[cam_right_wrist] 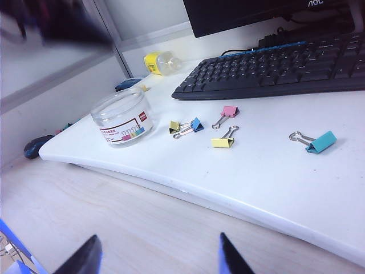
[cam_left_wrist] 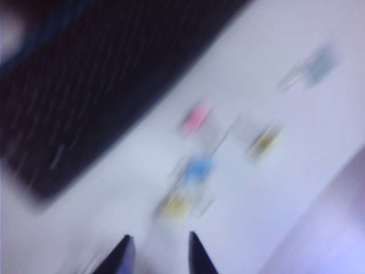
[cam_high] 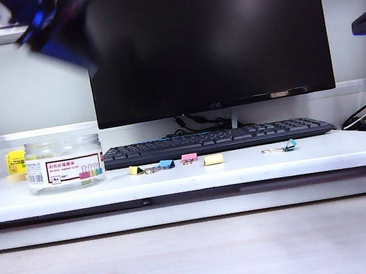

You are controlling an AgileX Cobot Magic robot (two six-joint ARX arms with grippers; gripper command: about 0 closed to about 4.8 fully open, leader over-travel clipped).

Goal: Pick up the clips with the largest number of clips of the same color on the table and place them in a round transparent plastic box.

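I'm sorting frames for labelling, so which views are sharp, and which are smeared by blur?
Left wrist view: heavy motion blur; clips are colour smudges, left gripper fingers soft.
Right wrist view: sharp; round box, clips and keyboard crisp; right gripper open.
Exterior view: table sharp; only the left arm smeared, top left.

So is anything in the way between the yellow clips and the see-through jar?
Nothing visible blocks them. The yellow clips lie on open white table beside the round transparent plastic box, which has no lid on. The blue clip touches one yellow clip.
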